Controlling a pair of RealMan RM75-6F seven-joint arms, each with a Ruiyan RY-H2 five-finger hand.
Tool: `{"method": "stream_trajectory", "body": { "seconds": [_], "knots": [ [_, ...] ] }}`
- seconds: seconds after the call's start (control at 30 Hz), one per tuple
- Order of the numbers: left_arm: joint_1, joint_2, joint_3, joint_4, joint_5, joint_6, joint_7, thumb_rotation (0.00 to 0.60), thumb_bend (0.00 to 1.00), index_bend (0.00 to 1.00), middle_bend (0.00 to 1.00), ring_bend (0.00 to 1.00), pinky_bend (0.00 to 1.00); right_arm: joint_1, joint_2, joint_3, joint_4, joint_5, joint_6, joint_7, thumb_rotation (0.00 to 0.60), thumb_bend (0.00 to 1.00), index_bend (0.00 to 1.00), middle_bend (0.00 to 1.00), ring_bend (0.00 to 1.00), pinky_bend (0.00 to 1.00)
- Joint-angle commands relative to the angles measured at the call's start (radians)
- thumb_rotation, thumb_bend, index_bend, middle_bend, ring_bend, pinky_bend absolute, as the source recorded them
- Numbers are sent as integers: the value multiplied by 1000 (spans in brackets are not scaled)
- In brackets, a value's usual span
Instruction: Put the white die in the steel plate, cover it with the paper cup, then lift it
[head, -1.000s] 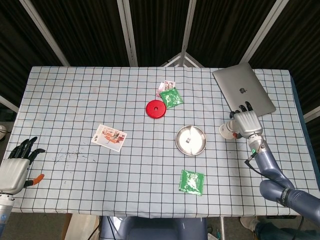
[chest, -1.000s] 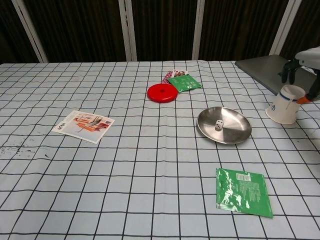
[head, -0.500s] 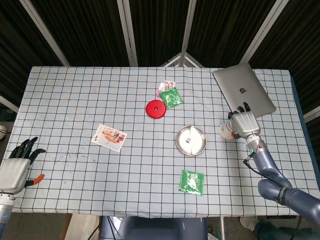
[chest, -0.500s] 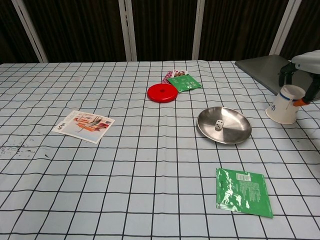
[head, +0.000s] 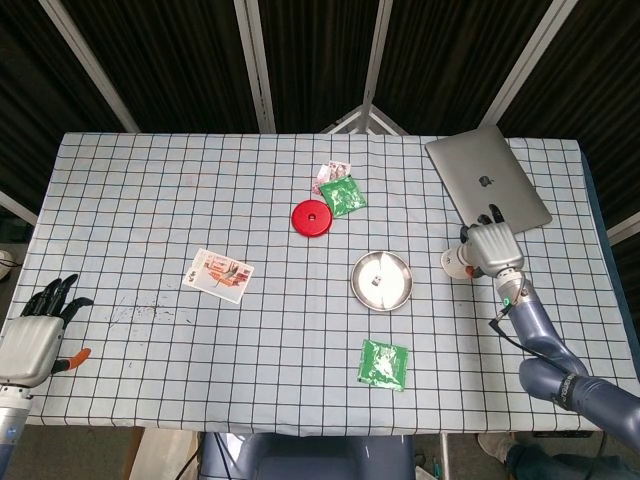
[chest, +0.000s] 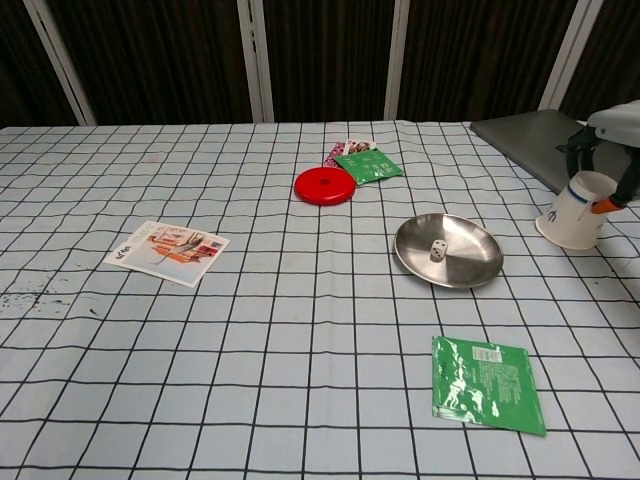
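Observation:
The white die (head: 375, 281) (chest: 437, 250) lies inside the steel plate (head: 393, 269) (chest: 472, 252) right of the table's middle. To the plate's right is the white paper cup (head: 456, 262) (chest: 577, 210), mouth down and tilted, its near rim slightly off the cloth. My right hand (head: 492, 245) (chest: 615, 118) comes to the cup from the side and grips it, dark fingers on both of its sides. My left hand (head: 30, 338) hangs at the table's near left corner, fingers spread, holding nothing.
A closed laptop (head: 488, 180) (chest: 530, 140) lies just behind the cup. A red disc (head: 311, 218) and a green packet (head: 343, 195) sit behind the plate. Another green packet (head: 384, 363) lies in front of it, and a printed card (head: 218, 274) lies to the left.
The paper cup has tipped a little and shifted slightly right in my right hand. The die, the plate and my left hand have not moved.

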Motion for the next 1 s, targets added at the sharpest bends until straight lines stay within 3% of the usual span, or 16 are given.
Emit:
{"method": "stream_trajectory", "body": {
  "seconds": [0.03, 0.37, 0.73, 1.0],
  "knots": [
    [1, 0, 1, -1, 1, 2, 1, 600, 275, 262, 0, 0, 128, -2, 1, -2, 0, -1, 2, 1, 600, 281, 486, 482, 227, 0],
    [1, 2, 4, -3, 6, 5, -4, 600, 275, 262, 0, 0, 128, 1, 47, 2, -73, -26, 29, -15, 600, 383, 503, 483, 227, 0],
    [3, 17, 9, -1, 25, 11, -44, 600, 275, 262, 0, 0, 128, 26, 151, 22, -388, -2, 91, -167, 600, 396, 510, 483, 228, 0],
    [4, 25, 15, 3, 41, 14, -66, 600, 275, 262, 0, 0, 128, 66, 112, 30, -495, 69, 127, -272, 600, 400, 510, 483, 228, 0]
  ]
}}
